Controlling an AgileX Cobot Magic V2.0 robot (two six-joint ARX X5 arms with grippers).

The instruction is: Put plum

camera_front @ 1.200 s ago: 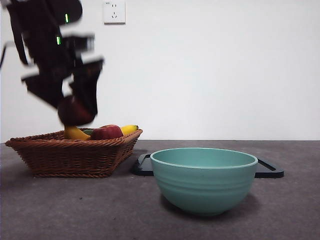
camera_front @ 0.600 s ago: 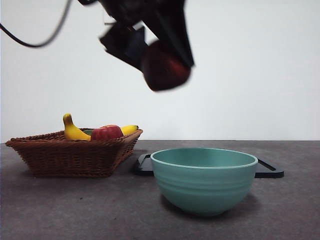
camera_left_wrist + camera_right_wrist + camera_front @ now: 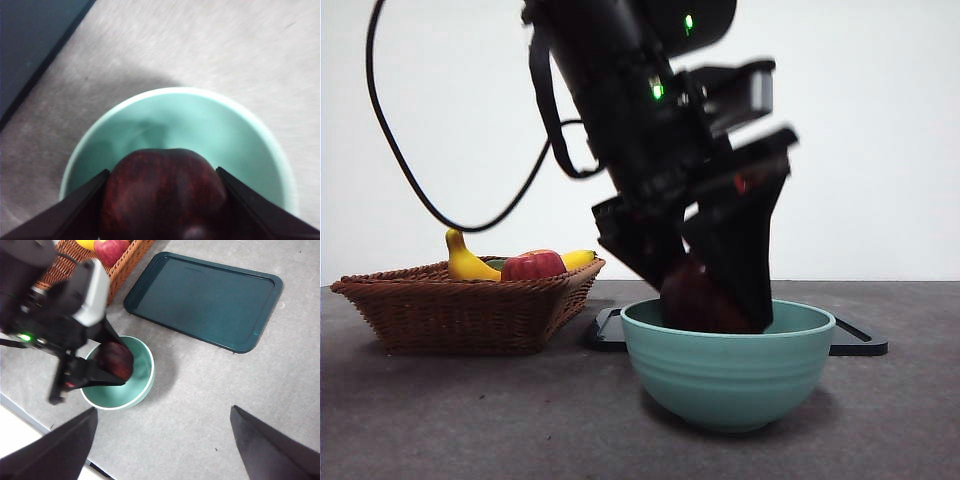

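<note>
The dark maroon plum (image 3: pixel 692 298) sits between the jaws of my left gripper (image 3: pixel 708 305), which is shut on it. The gripper reaches down into the teal bowl (image 3: pixel 725 375), so the plum is partly below the rim. In the left wrist view the plum (image 3: pixel 165 195) fills the gap between the black jaws, over the bowl's (image 3: pixel 165 93) inside. From above, the right wrist view shows the plum (image 3: pixel 115 361) inside the bowl (image 3: pixel 143 385). My right gripper (image 3: pixel 164 410) hangs open high over the table, holding nothing.
A wicker basket (image 3: pixel 460 310) at the left holds a yellow banana (image 3: pixel 465 265) and a red apple (image 3: pixel 532 266). A dark tray (image 3: pixel 860 345) lies flat behind the bowl, and the right wrist view shows the tray (image 3: pixel 205 300) beside the basket (image 3: pixel 132 260).
My left gripper carried the plum from above the basket, up and to the right, then down into the bowl. The basket, bowl and tray have not moved.
</note>
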